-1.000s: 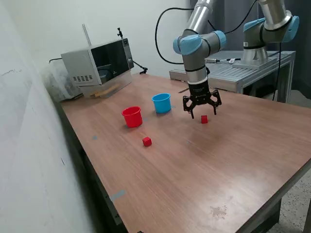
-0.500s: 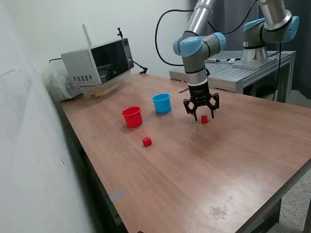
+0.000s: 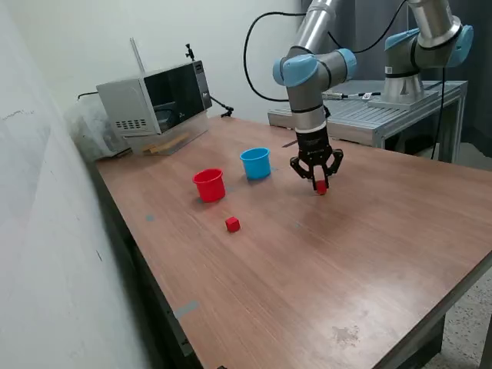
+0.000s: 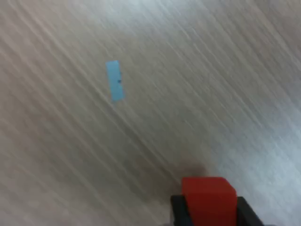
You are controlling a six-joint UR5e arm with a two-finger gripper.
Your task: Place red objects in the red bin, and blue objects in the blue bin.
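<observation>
My gripper (image 3: 320, 183) is down at the wooden table (image 3: 307, 261), its fingers closed around a small red cube (image 3: 320, 187). The wrist view shows this red cube (image 4: 208, 195) between the two black fingertips (image 4: 178, 209). A second red cube (image 3: 232, 224) lies on the table nearer the front, below the red cup (image 3: 209, 184). The light blue cup (image 3: 256, 163) stands upright beside the red cup, on the exterior view's left of the gripper. No dark blue cubes are in view.
A microwave (image 3: 157, 96) stands at the table's far corner on the exterior view's left. A second arm (image 3: 427, 46) is mounted on a metal bench (image 3: 384, 111) behind. A blue tape mark (image 4: 114, 80) lies on the wood near the gripper.
The gripper has stayed low over the red cube and its fingers have closed in from wide open onto it. The cups and the other red cube have not moved.
</observation>
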